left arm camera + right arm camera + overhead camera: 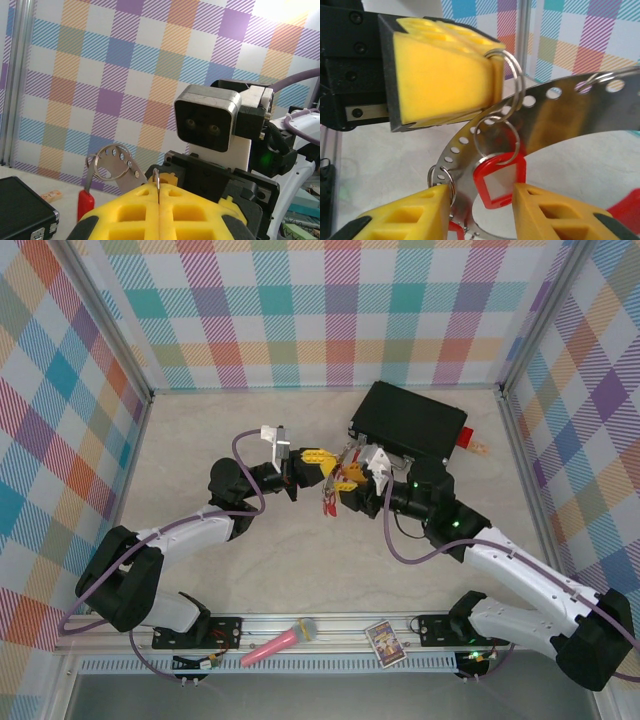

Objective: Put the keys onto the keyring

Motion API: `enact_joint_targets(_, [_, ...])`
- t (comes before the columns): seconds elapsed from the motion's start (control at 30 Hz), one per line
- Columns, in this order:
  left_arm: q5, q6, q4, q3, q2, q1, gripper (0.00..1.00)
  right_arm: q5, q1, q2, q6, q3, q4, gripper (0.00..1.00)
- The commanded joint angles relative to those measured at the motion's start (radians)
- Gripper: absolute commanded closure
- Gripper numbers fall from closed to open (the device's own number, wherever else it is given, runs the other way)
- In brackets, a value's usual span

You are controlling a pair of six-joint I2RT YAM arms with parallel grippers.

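- The left tool (490, 75) is clenching shut on the keyring (514, 80), a thin grey metal loop. It is pinching one edge, so most of the loop is sticking out free, lifted above the surface (200, 430) near the middle of the scene.
- The right tool (482, 192) is facing it with its jaws standing part-way apart. One red key tag (499, 180) is hanging in the gap, and I cannot tell whether the jaws are pressing on anything.
- The tag's own small wire loop is overlapping the keyring's lower rim; whether it is threaded on is unclear.
- A curved perforated metal strip (560, 107) is passing behind the tag.
- Judging by looks, the tags are light and hard, and likely to be swinging and twisting on their loops. The keyring seems thin, springy and slippery. Gripping a tag by its flat plastic body, leaving its loop free, is looking safest.
- The right wrist view is showing the rings meeting up close.
- The left wrist view is showing the keyring edge-on, plus a second key tag (85, 205) dangling below the strip.
- The overhead view is showing both arms meeting beside a black case (410, 425).
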Motion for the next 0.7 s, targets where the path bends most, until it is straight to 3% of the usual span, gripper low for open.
enact_joint_targets(0.0, [-0.004,0.000,0.066,0.013,-0.011,-0.004,1.00,0.063,0.007,-0.011,-0.017,0.030,0.051,0.67])
enact_joint_targets(0.17, [-0.003,-0.001,0.067,0.012,-0.011,-0.004,1.00,0.111,0.007,-0.033,-0.017,0.019,0.058,0.70])
enact_joint_targets(0.5, [-0.002,-0.003,0.067,0.018,-0.007,-0.007,1.00,0.082,0.012,-0.011,-0.009,0.014,0.087,0.69])
enact_joint_targets(0.67, [-0.002,-0.004,0.066,0.018,-0.005,-0.007,1.00,0.082,0.017,0.005,-0.007,0.017,0.098,0.75])
